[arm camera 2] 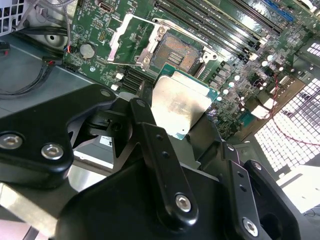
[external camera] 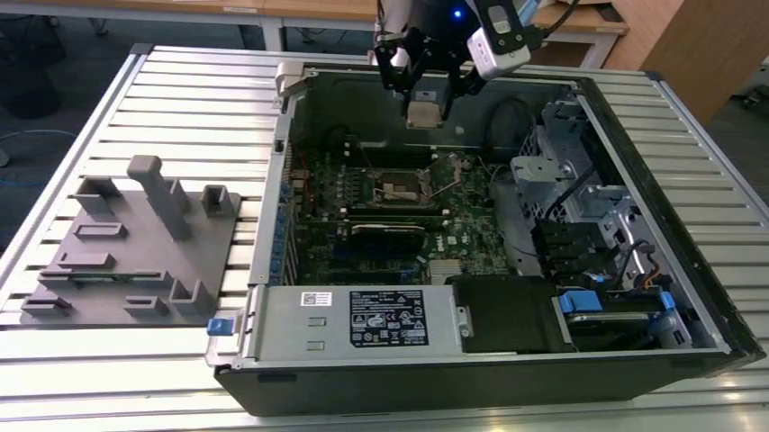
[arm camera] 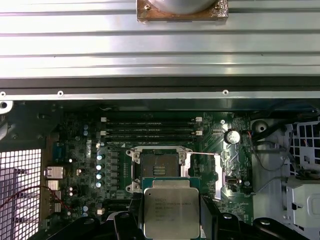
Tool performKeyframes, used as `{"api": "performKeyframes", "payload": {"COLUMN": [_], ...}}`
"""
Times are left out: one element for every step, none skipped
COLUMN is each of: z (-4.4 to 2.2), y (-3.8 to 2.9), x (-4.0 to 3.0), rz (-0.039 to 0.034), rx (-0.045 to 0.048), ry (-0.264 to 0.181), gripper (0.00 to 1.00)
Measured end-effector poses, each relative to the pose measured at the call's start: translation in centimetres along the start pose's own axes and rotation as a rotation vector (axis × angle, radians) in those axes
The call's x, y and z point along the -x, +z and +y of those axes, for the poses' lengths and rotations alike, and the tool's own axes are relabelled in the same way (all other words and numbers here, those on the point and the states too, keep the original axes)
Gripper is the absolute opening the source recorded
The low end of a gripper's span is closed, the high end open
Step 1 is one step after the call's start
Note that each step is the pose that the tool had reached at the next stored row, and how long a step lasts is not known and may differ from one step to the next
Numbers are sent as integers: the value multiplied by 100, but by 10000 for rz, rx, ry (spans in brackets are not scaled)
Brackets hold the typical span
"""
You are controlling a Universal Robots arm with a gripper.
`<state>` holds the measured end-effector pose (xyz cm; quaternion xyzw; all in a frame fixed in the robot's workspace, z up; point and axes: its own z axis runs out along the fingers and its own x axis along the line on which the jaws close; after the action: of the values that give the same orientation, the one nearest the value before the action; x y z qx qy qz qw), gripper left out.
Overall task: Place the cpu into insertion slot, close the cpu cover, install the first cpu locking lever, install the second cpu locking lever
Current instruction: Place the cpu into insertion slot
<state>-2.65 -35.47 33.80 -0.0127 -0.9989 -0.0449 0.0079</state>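
the gripper [external camera: 423, 110] is seen in the exterior view high over the far part of an open computer case [external camera: 673, 171], which is laid on its side on a slatted metal table [external camera: 193, 99]. the cpu [external camera: 422, 115] is clamped between the dark fingers [arm camera: 131, 221], which are closed against two opposite edges of it. its dull silver top is turned toward both wrist cameras, and in the second wrist view a green edge is seen around the metal top of the cpu [arm camera 2: 180, 107].

the chip is held in the air, well clear of the green motherboard [external camera: 360, 256] below it. the insertion slot [external camera: 399, 187] lies open and bare on that board, its contact field exposed in both wrist views. the cpu cover [arm camera 2: 115, 46] is swung up and back from the socket, and its cut-out centre is seen in the second wrist view. long black memory slots [arm camera: 150, 127] are seen just beside the socket.

a grey moulded fixture [external camera: 132, 243] is placed on the table at the exterior view's left, close beside the case.
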Motion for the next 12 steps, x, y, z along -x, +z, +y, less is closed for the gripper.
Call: {"api": "performKeyframes", "payload": {"z": [0,-1,-1,-1,-1,-1,-2,-2,-2,-2,-3,-4], "y": [2,4,6,8,10,13,15,17,17,17,30,43], "x": [0,0,0,0,0,0,0,0,0,0,0,1], "rz": [0,0,1,0,1,0,1,1,1,1,0,0], "rx": [0,-1,-1,-1,-2,-1,-1,-2,-3,-3,-2,-1], "ry": [0,0,0,0,0,0,0,0,0,0,0,1], "gripper": [54,54,54,54,54,54,54,54,54,54,54,54]}}
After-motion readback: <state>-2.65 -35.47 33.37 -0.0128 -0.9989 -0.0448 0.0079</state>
